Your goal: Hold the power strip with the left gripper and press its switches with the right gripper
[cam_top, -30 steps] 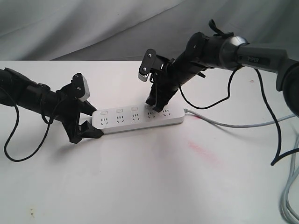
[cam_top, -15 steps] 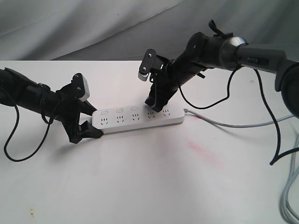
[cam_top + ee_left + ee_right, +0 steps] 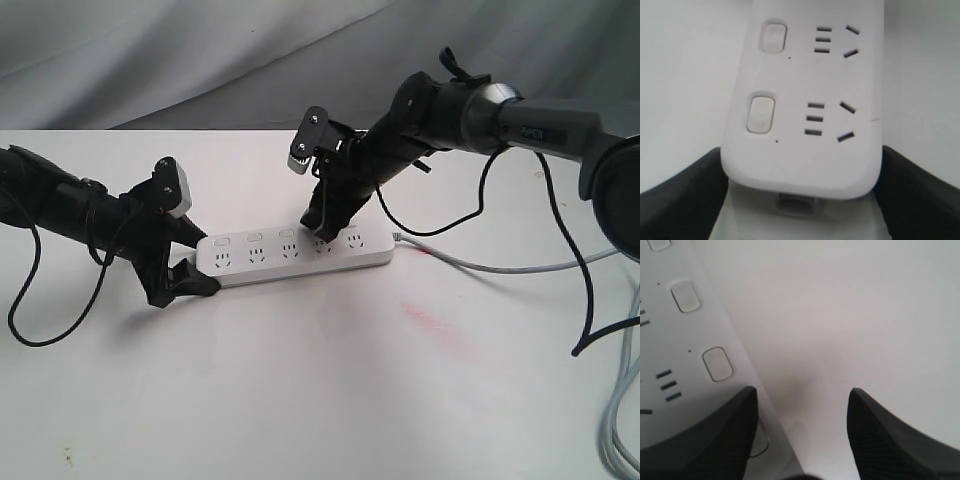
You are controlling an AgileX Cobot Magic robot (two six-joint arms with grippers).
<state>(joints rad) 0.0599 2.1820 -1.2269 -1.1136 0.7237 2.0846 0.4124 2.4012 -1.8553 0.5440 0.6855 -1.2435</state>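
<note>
Black-fingered on both arms. Clamps with left gripper (image 3: 195, 268) onto the left rounded end of the strip (image 3: 300, 255), one finger (image 3: 680, 195) pressed against each long side. From the left wrist, shows that end filling the gap between the fingers, with two switches (image 3: 761, 114) beside their sockets.

Holds right gripper (image 3: 322, 232) half open, gripping nothing, tips pointing down at the row of switches (image 3: 255, 237) by the fourth socket from the left. From the right wrist, shows one finger (image 3: 715, 440) lying over the strip's (image 3: 675, 340) edge and partly covering a switch, the other (image 3: 890, 440) over bare table (image 3: 865, 315). Cannot tell whether the tip touches that switch.

Has the strip flat on the white table (image 3: 300, 400), near the middle, running across the exterior view with its right end a little farther back. Trails grey cord (image 3: 500, 266) from that right end toward the right edge. Bears a faint pink stain (image 3: 435, 330) on the table, in front of the strip's right end. Ends behind in grey cloth (image 3: 200, 60).
</note>
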